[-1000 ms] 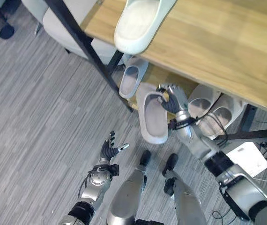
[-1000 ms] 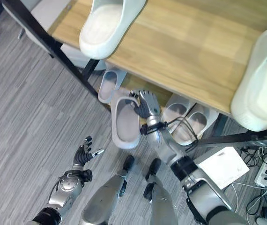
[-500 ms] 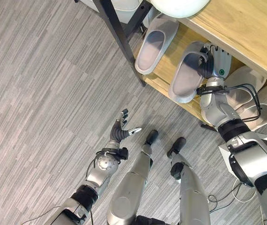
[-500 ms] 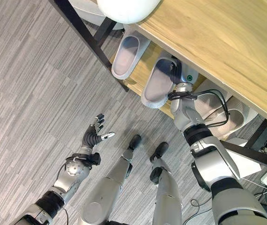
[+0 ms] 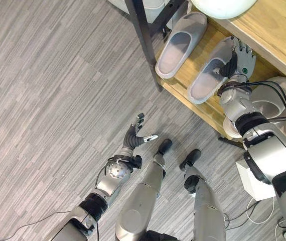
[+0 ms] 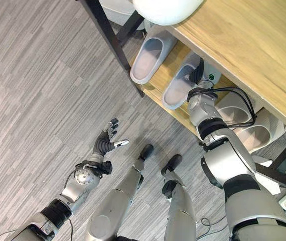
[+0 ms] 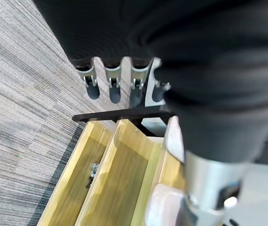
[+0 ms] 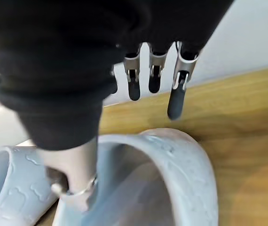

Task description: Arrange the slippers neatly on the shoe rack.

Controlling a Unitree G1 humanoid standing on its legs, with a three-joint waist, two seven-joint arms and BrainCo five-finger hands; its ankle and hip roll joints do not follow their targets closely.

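Resting on wooden lower shelf (image 5: 183, 90): two slippers (image 5: 180, 45); grey striped floor (image 5: 57, 100).

matt rubbery slippers (image 5: 210, 73), wooden rack (image 5: 203, 103)

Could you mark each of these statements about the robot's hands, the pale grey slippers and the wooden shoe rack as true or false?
1. The right hand is at a pale grey slipper lying on the lower wooden shelf of the shoe rack. True.
2. The left hand holds a slipper. False: it hangs over the grey floor with straight fingers, holding nothing.
3. A second pale grey slipper lies beside the first on the same shelf. True.
4. The slipper at the right hand lies on the floor. False: it rests on the lower shelf.
5. A white slipper sits on the top wooden shelf. True.
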